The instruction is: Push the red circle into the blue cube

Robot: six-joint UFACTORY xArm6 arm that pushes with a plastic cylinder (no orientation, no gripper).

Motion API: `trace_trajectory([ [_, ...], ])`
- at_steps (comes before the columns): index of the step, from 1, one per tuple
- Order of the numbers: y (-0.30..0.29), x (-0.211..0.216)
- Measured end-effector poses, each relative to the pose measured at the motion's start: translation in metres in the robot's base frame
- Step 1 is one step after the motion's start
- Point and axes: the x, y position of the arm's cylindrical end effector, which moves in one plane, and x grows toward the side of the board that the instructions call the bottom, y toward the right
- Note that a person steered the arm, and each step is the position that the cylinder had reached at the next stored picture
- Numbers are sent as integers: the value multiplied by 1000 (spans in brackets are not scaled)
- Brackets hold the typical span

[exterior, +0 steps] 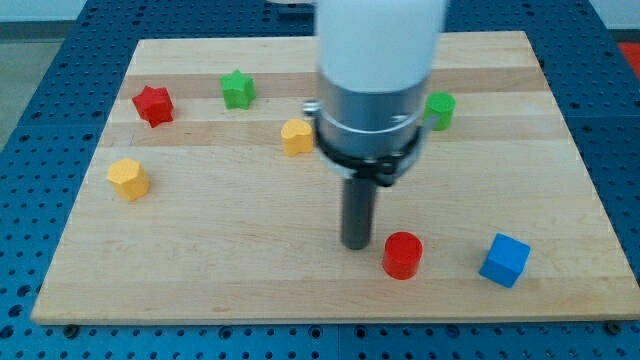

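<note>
My tip (358, 243): sitting just left of the red circle (403, 255); no gripper fitted, nothing held.
Red circle: lying near the bench (200, 270) edge, blue cube (504, 260) to its right.
Technique: I am lining up low and centred, pushing rightward.

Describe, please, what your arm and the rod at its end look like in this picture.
My arm enters from the view's top as a wide white cylinder, blurred. Below it sits a silver-grey metal collar with a black ring clamp. From that hangs a straight dark rod ending in my tip. No cables or markings show. The tip sits just to the view's left of the red circle.
</note>
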Motion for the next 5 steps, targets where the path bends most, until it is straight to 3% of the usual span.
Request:
trace_trajectory([
  [1, -34, 4],
  [2, -2, 23],
  [4, 104, 23],
  [5, 80, 24],
])
